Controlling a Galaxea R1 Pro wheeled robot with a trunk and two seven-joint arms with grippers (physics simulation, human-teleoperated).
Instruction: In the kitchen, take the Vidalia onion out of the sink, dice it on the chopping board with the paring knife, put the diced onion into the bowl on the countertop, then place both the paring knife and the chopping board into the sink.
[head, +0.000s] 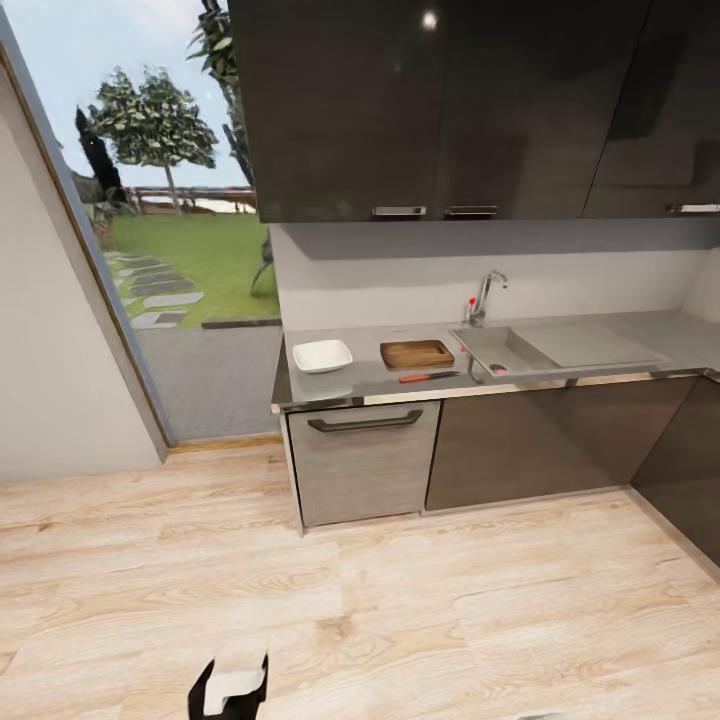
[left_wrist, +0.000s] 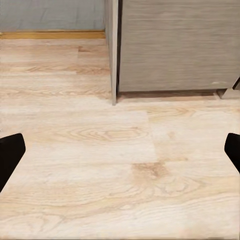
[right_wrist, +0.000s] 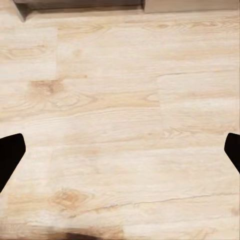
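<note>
Across the wooden floor stands the grey countertop (head: 365, 380). On it, from left to right, are the white square bowl (head: 322, 355), the brown chopping board (head: 417, 353) and the sink (head: 520, 345) with its chrome tap (head: 487, 295). The red-handled paring knife (head: 428, 377) lies in front of the board. A small reddish-white thing (head: 497, 369) sits in the basin, too small to tell whether it is the Vidalia onion. My left gripper (left_wrist: 120, 155) and right gripper (right_wrist: 120, 155) hang open over bare floor, far from the counter.
Dark upper cabinets (head: 440, 110) hang over the counter, with a grey handled front (head: 365, 455) and dark base cabinets (head: 540, 440) below. A tall glass opening (head: 170, 250) onto a garden is at the left. Light wooden floor (head: 400, 600) lies between me and the counter.
</note>
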